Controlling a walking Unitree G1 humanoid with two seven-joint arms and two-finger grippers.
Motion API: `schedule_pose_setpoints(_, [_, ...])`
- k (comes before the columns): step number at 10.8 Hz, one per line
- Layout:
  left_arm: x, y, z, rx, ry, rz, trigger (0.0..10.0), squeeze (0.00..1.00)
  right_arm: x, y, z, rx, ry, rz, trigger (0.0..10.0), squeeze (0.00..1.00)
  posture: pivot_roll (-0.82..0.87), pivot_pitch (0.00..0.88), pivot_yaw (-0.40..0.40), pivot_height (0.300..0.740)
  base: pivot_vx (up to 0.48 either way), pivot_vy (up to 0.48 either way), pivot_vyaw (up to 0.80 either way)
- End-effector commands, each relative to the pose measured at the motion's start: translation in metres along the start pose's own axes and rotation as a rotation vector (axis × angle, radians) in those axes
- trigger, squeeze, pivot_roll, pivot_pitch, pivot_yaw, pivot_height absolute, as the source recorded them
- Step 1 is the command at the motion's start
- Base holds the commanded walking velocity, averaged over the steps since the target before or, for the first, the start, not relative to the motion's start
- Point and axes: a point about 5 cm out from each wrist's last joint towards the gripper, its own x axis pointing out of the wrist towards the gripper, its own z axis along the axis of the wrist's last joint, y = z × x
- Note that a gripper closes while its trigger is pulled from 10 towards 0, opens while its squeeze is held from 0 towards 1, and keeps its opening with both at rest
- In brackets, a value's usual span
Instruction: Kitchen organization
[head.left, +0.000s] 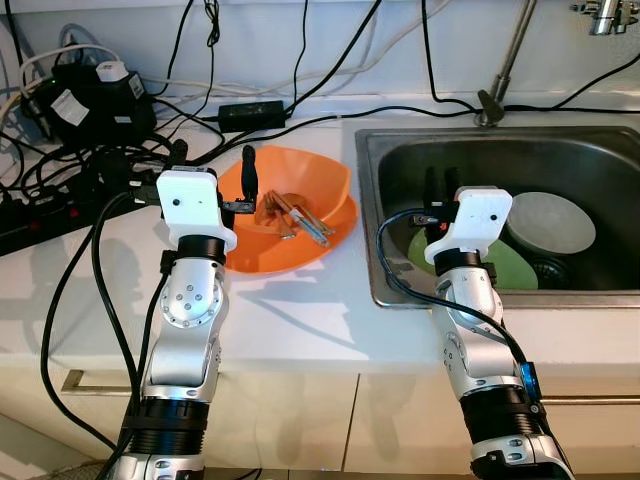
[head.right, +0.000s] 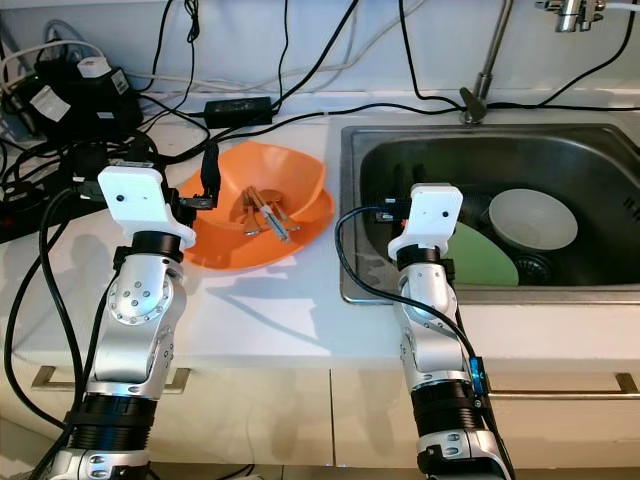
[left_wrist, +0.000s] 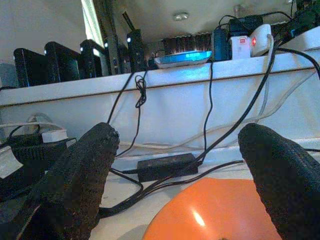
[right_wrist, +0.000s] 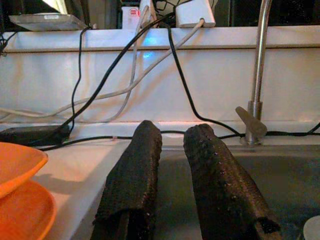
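Two silver arms are reaching forward over a white countertop (head.left: 300, 310). The left gripper (left_wrist: 175, 170) is hovering at the near left rim of an orange bowl (head.left: 300, 175), its black fingers (left_wrist: 80, 175) standing wide apart with nothing between them. The bowl is sitting on an orange plate (head.left: 270, 262), just left of the sink (head.left: 372, 200), and is tilting a little so that its open mouth is facing up and slightly toward the robot. Several pieces of cutlery are lying in a loose heap at the bottom of the bowl, their long axes mostly running diagonally from far left to near right.

The right gripper (right_wrist: 172, 145) is hanging over the near left part of the stainless sink, pointing away from the robot toward the back wall. Its two fingers (right_wrist: 132, 175) are sitting close together, nearly parallel, with only a narrow gap and nothing held. Inside the sink, a green plate (head.right: 490, 255) is lying flat just beyond the right wrist, and a white bowl (head.left: 550, 222) is resting beside it, to the right, near the drain (head.left: 552, 270). A faucet (right_wrist: 257, 70) is rising from the sink's back edge. Black cables (head.left: 300, 100) and a power adapter (head.left: 252, 113) are trailing across the counter behind the orange bowl.
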Motion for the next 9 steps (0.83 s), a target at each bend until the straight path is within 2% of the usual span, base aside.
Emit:
schedule_pose_setpoints(1, [0.0044,-0.0010,0.0018,0.000,-0.014,-0.006,10.0,0.00,-0.0010,0.0016,-0.0004,0.001,0.002,-0.001,10.0,0.00,0.09,0.000,0.079,0.740,0.000,0.000,0.00])
schedule_pose_setpoints(4, [0.0054,-0.0001,0.0016,-0.035,-0.012,0.016,10.0,0.00,-0.0027,0.0013,-0.0041,0.008,0.021,-0.009,10.0,0.00,0.09,0.000,0.082,0.740,-0.164,0.000,0.00])
schedule_pose_setpoints(8, [0.0064,-0.0029,0.0028,-0.020,-0.020,-0.001,10.0,0.00,-0.0069,-0.0005,-0.0076,0.007,0.038,-0.016,10.0,0.00,0.09,0.000,0.087,0.740,-0.290,0.000,0.00])
schedule_pose_setpoints(9, [0.0072,-0.0028,0.0014,-0.014,-0.010,0.004,10.0,0.00,-0.0071,-0.0006,-0.0077,0.009,0.039,-0.017,10.0,0.00,0.08,0.000,0.087,0.740,0.000,0.000,0.00])
